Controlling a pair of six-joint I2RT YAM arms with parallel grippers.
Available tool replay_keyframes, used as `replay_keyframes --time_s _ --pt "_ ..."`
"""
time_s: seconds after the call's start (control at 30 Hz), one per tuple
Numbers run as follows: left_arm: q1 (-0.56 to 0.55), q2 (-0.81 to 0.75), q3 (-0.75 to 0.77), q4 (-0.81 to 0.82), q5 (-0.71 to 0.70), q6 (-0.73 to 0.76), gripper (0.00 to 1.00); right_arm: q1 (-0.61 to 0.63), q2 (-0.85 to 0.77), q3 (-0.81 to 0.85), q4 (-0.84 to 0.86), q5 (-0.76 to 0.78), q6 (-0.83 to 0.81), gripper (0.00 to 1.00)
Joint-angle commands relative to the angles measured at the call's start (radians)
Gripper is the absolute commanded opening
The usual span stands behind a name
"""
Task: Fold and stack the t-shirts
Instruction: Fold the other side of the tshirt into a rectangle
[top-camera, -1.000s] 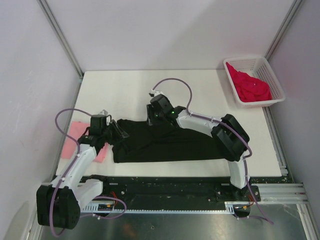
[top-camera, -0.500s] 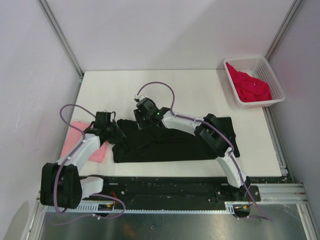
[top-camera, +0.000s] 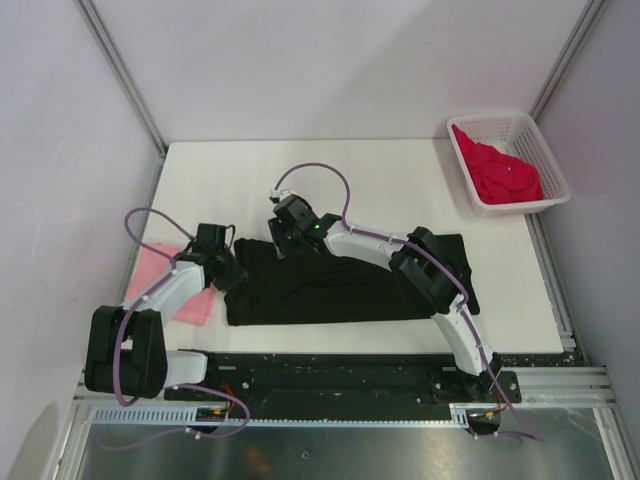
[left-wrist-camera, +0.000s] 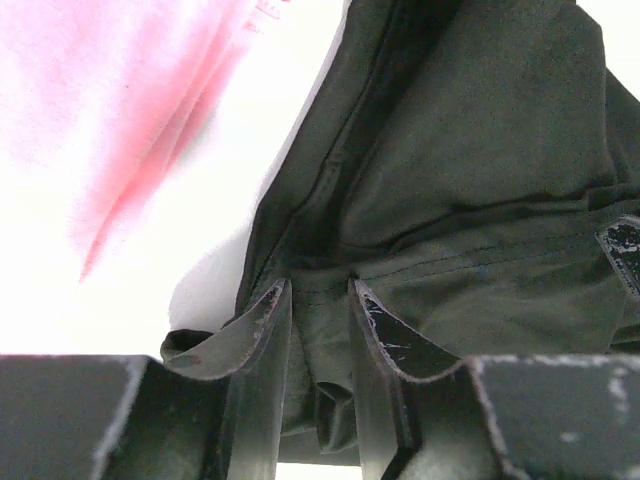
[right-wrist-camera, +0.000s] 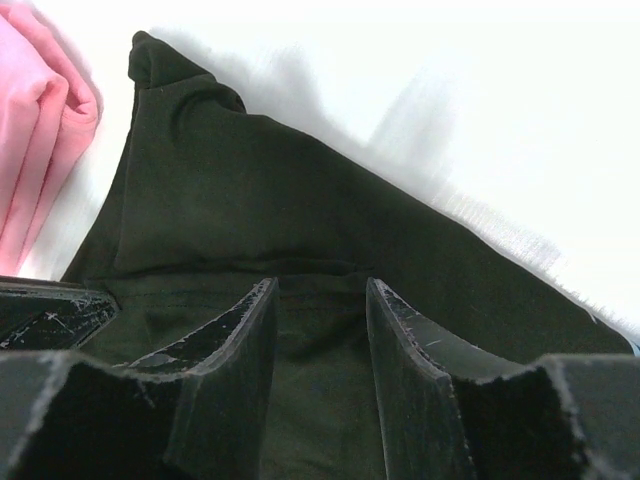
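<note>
The black t-shirt (top-camera: 340, 285) lies spread across the near middle of the table. My left gripper (top-camera: 228, 272) is at its left edge, part open around a bunched fold of the black cloth (left-wrist-camera: 480, 150) that fills the gap between the fingers (left-wrist-camera: 318, 285). My right gripper (top-camera: 283, 240) is low over the shirt's upper left part, open, its fingers straddling flat black cloth (right-wrist-camera: 250, 190) around a hem (right-wrist-camera: 320, 282). The folded pink t-shirt (top-camera: 165, 285) lies left of the black one, beside the left arm. The red t-shirt (top-camera: 500, 170) sits crumpled in the basket.
The white lattice basket (top-camera: 545, 150) stands at the table's far right corner. Pink cloth shows at the upper left of the left wrist view (left-wrist-camera: 120, 100) and at the left edge of the right wrist view (right-wrist-camera: 30, 150). Grey walls enclose the table.
The right gripper moved left along the shirt's top edge, baring the shirt's right end. The left arm swung in low at the shirt's left edge, and its jaws narrowed a little.
</note>
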Motion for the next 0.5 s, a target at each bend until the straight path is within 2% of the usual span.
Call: replay_keyframes --time_s 0.0,0.47 --pt "0.007 -0.015 0.033 0.019 -0.057 -0.015 0.34 -0.011 -0.021 0.023 -0.005 0.014 -0.026 0.46" --pt "0.007 0.023 0.051 0.029 -0.043 -0.024 0.48 -0.032 0.006 0.031 0.012 -0.096 -0.017 0.49"
